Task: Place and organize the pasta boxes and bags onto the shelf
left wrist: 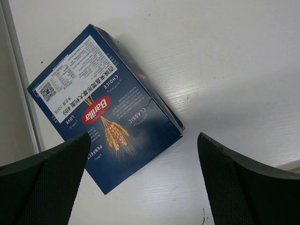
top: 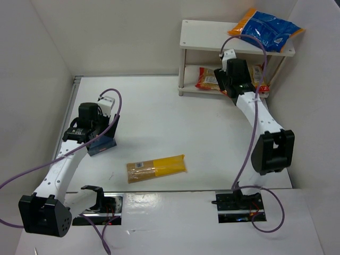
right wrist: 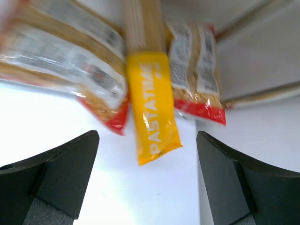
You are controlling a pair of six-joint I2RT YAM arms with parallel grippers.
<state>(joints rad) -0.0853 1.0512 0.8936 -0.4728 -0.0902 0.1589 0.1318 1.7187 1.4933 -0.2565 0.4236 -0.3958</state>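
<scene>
A dark-blue pasta box [left wrist: 108,108] with a white label lies flat on the table at the left [top: 102,144]. My left gripper [left wrist: 143,187] is open just above it, its left finger over the box's corner; from the top view it [top: 103,125] hovers over the box. My right gripper [right wrist: 147,183] is open and empty in front of the white shelf's [top: 207,34] lower tier. There a yellow spaghetti packet [right wrist: 150,103] lies between two red-and-yellow bags [right wrist: 70,56] [right wrist: 197,70]. A large blue-and-orange bag [top: 271,29] lies on the top tier.
Another long yellow spaghetti packet [top: 156,168] lies on the table near the front middle. White walls close in the table on the left, back and right. The right arm [top: 255,111] stretches from the front right toward the shelf.
</scene>
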